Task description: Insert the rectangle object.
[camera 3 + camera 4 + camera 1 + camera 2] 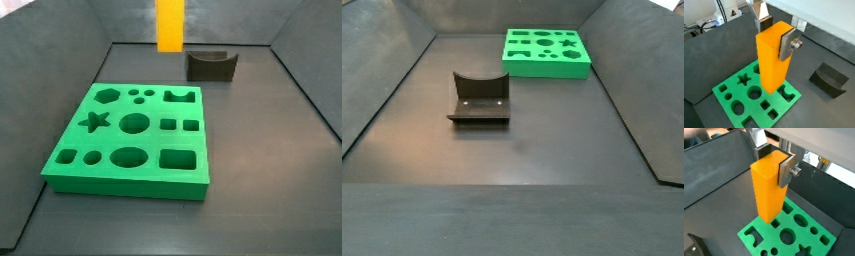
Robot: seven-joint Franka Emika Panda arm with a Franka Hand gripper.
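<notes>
The gripper (784,42) hangs above the green board (734,100), its fingers (784,172) clamped on the upright orange bar (772,60). The dark holder block (480,100) sits apart on the tabletop (529,180).

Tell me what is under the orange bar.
In both wrist views the bar, held upright in the claw, hangs over the green board and its holes. The bar covers the part directly under it.
</notes>
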